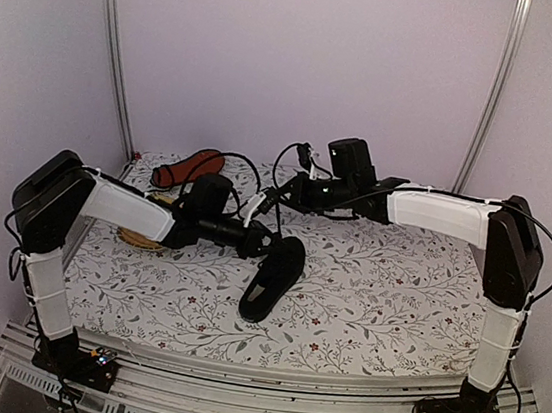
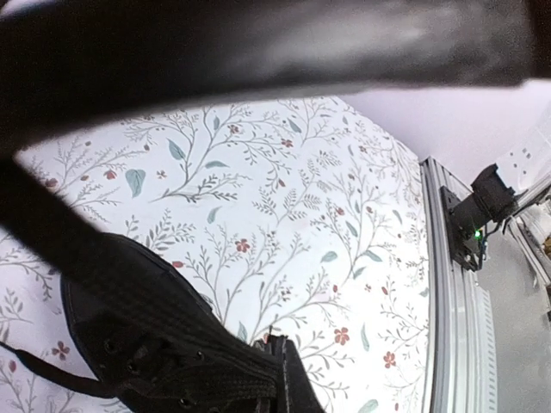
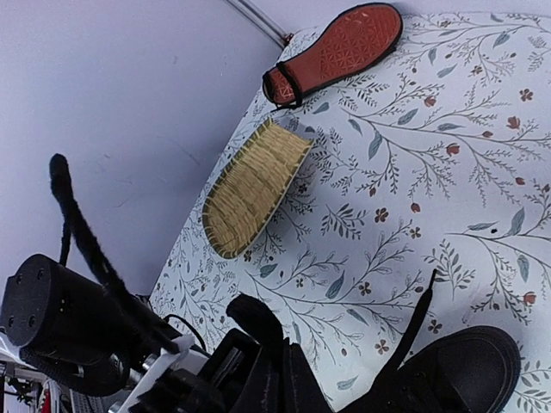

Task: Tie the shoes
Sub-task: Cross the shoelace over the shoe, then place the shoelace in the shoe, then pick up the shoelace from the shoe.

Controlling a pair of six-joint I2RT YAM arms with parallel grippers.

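A floral cloth (image 1: 396,292) covers the table, where the left arm (image 1: 130,207) and right arm (image 1: 441,215) reach inward to meet above a black shoe (image 1: 273,279) standing sole-down at centre. The second shoe (image 1: 188,168) lies overturned near the far-left corner. Only the right wrist view shows the waffle tread of its reddish sole (image 3: 336,47). It also shows in full the yellow woven mat (image 3: 256,185), which the overhead camera sees half hidden under the left arm. The left wrist view alone shows the canvas weave and eyelets of the near shoe (image 2: 172,353). A blurred dark finger blocks its upper edge. A thin fuzzy lace (image 3: 86,237) rises taut in the right wrist view. Whether the left gripper (image 1: 255,241) or right gripper (image 1: 293,191) is pinching it cannot be made out.
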